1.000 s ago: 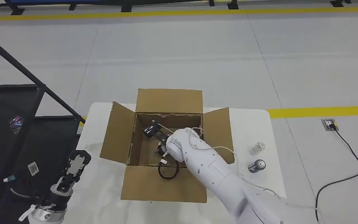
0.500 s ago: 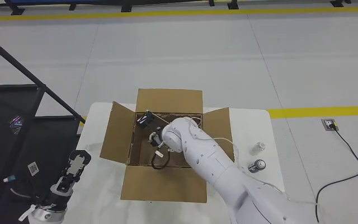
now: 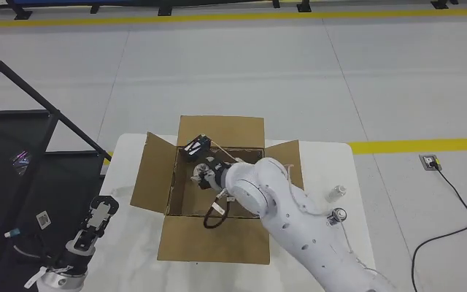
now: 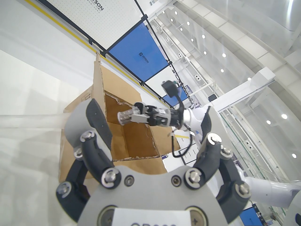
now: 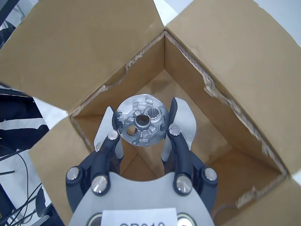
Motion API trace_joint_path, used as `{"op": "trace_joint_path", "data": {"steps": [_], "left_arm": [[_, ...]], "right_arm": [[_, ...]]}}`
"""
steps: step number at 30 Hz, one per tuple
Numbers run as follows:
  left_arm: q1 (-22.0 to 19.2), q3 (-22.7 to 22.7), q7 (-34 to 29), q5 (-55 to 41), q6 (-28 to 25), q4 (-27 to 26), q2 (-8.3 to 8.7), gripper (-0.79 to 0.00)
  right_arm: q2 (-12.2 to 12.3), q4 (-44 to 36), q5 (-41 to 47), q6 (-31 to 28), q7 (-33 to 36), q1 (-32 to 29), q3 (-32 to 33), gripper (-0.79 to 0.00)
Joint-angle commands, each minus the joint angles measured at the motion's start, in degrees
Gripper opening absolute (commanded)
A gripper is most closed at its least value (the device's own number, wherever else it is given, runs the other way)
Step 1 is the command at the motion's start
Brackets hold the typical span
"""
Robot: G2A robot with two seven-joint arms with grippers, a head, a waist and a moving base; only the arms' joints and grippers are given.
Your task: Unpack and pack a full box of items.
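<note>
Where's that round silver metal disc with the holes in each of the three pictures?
Top view: the round silver metal disc is over the open brown cardboard box, toward its left wall.
Left wrist view: near the middle, held out above the box.
Right wrist view: near the middle, clamped between the jaws of the right gripper.
Shared landmark: the box.

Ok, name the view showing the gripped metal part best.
Right wrist view: the metal part faces the camera, clamped in the right gripper above the box. Top view shows it small; left wrist view, distant and side-on.
</note>
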Motion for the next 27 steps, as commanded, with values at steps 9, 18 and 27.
{"op": "trace_joint_path", "data": {"steps": [9,18,27], "left_arm": [[0.0,0.0,0.0,0.0,0.0,0.0,0.00,0.000],[0.0,0.0,0.0,0.0,0.0,0.0,0.00,0.000],[0.0,0.0,0.0,0.0,0.0,0.0,0.00,0.000]], "right_arm": [[5.0,-40.1,-8.7,-2.0,4.4,-27.6,21.3,-0.785],[6.6,-48.0,-8.9,1.9,1.0,-46.6,40.4,-0.785],[7.5,-40.9,-3.5,-2.4,3.3,-53.7,45.1,-0.785]]}}
